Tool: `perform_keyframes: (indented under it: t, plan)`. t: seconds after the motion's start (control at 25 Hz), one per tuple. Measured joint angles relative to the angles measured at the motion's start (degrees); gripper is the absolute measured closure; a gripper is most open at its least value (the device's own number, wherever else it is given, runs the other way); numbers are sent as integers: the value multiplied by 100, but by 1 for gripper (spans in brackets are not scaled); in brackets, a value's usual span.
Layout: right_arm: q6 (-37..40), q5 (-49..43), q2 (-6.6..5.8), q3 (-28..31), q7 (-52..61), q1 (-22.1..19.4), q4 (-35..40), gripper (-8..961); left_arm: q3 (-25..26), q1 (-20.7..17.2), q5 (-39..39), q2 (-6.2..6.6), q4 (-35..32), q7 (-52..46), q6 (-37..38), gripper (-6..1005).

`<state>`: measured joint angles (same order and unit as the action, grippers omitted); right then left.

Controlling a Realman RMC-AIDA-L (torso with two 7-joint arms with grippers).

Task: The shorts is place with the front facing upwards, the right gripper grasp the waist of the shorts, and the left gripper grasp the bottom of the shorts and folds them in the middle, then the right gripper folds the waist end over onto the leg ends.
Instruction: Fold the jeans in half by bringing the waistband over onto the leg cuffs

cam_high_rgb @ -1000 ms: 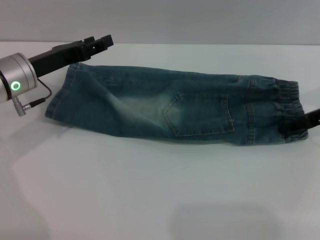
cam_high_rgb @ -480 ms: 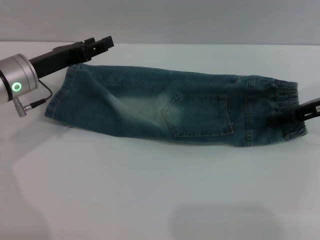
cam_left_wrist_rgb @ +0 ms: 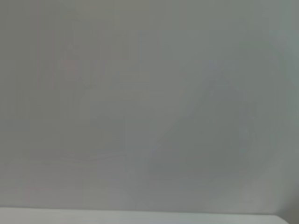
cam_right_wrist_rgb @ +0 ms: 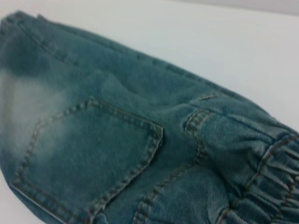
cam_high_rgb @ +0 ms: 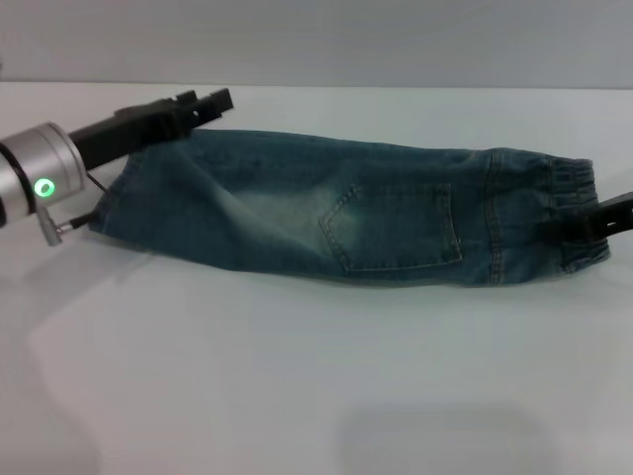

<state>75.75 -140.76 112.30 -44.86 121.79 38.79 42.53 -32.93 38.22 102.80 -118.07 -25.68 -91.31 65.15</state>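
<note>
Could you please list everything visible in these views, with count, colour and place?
shorts: one, blue-green denim with a pale faded patch, folded lengthwise, lying across the table.
waist: one, darker gathered band, at the robot's right end of the shorts.
leg ends: hemmed edge, at the robot's left end.
pocket: one, stitched, facing up mid-shorts.
table: one, white, under everything.
left gripper: one, black with silver wrist and green light, at the far corner of the leg ends.
right gripper: one, black, at the waist.
</note>
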Motion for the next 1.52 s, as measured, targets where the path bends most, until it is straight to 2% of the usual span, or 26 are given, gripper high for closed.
perform_keyframes:
  t: [0.04,0.24,0.48,0.52,0.96,1.24,1.52]
  plan:
    - [61,89,-2,1,-7,-44,61,803,0,33,0,-5,88,78,-23,366]
    - [737,289,-35,24,72,-188,692,875,-9,315,-262,-37,744,662,-219,367]
    - [1632,468,-3,235,394,-345,1943,876,-10,686,-364,-49,1372,1243,-498,367]
    - [1865,595,-10,346,469,-337,2222,876,-11,729,-364,-51,1447,1303,-552,367]
    - [2661,873,-131,610,958,23,3265,879,-18,868,-328,-67,1901,1622,-960,367]
    - [2840,956,-236,612,1145,481,3367,880,-87,870,-323,-69,2112,1649,-934,367]
    - [2613,961,-190,543,1129,1036,2814,879,-110,1005,-322,-80,2528,1924,-905,367]
